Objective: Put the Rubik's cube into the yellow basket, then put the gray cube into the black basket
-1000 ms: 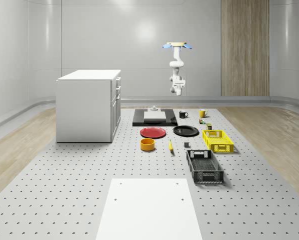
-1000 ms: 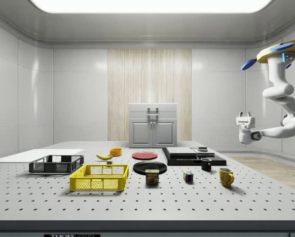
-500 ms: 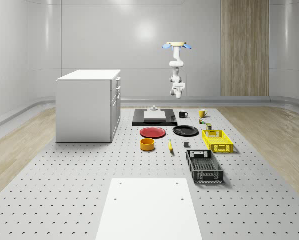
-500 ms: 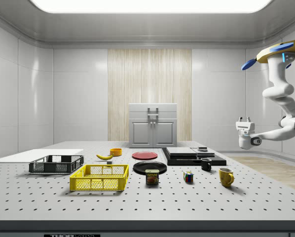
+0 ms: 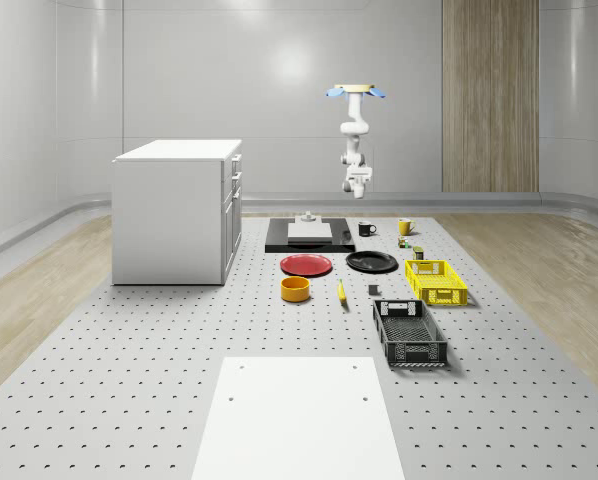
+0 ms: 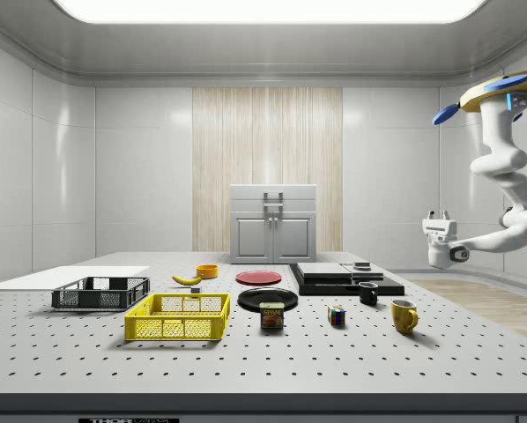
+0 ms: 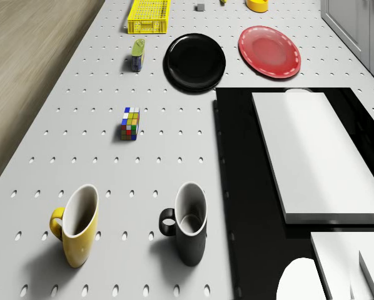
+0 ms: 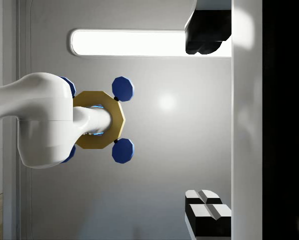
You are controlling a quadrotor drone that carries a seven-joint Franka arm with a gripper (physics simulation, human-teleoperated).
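Yellow-bodied drone (image 6: 503, 88) hovers high beyond the table's far end, past the black mug (image 7: 188, 230) and yellow mug (image 7: 78, 224). Its gripper (image 6: 437, 215) points upward in the air, fingers (image 8: 208, 211) apart, holding nothing. The Rubik's cube (image 7: 130, 123) sits on the table (image 5: 129, 380), well apart from the yellow basket (image 5: 435, 281); the gray cube (image 7: 200, 7) lies near the black basket (image 5: 410, 334).

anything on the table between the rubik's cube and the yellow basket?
Yes: a Spam can stands between the Rubik's cube and the yellow basket, in the drone view.
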